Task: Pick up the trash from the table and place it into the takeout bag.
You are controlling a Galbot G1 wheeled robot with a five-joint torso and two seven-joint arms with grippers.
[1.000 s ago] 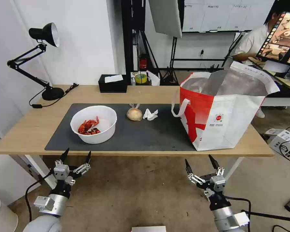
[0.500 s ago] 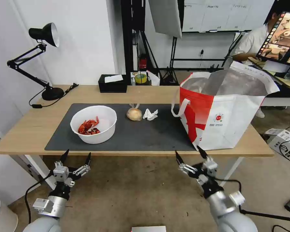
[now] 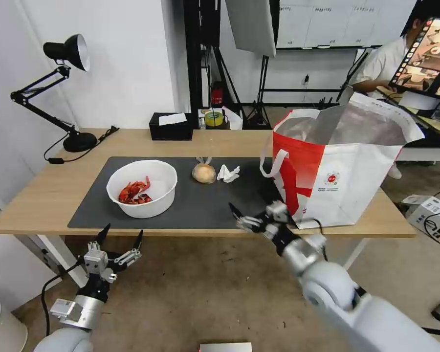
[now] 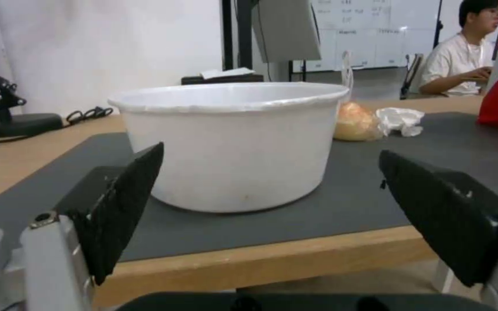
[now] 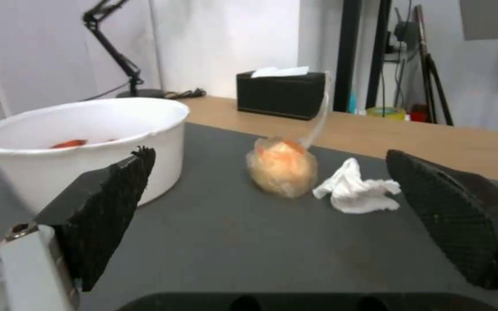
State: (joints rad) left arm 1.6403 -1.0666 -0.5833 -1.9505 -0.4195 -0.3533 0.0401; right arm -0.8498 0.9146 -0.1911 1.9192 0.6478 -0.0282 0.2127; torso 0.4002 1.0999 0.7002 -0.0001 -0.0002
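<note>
On the dark mat (image 3: 205,205) of the table (image 3: 49,195) stands a white bowl (image 3: 142,188) holding red crayfish shells (image 3: 133,192). To its right lie a bagged bun (image 3: 204,172) and a crumpled tissue (image 3: 228,173). The red and white takeout bag (image 3: 337,166) stands open at the table's right end. My right gripper (image 3: 242,217) hovers open over the mat's front edge, facing the bun (image 5: 281,170) and tissue (image 5: 359,192), with the bowl (image 5: 82,142) off to one side. My left gripper (image 3: 121,234) is open in front of the table's front edge, facing the bowl (image 4: 231,142).
A black tissue box (image 3: 171,126) sits at the table's back edge and a tape roll behind the table. A black desk lamp (image 3: 66,54) stands at the back left with its cord on the wood. A person sits at a desk behind the bag.
My right arm has risen from in front of the table and swung left and forward, so its gripper now hangs over the mat's front edge. The left gripper has barely shifted.
</note>
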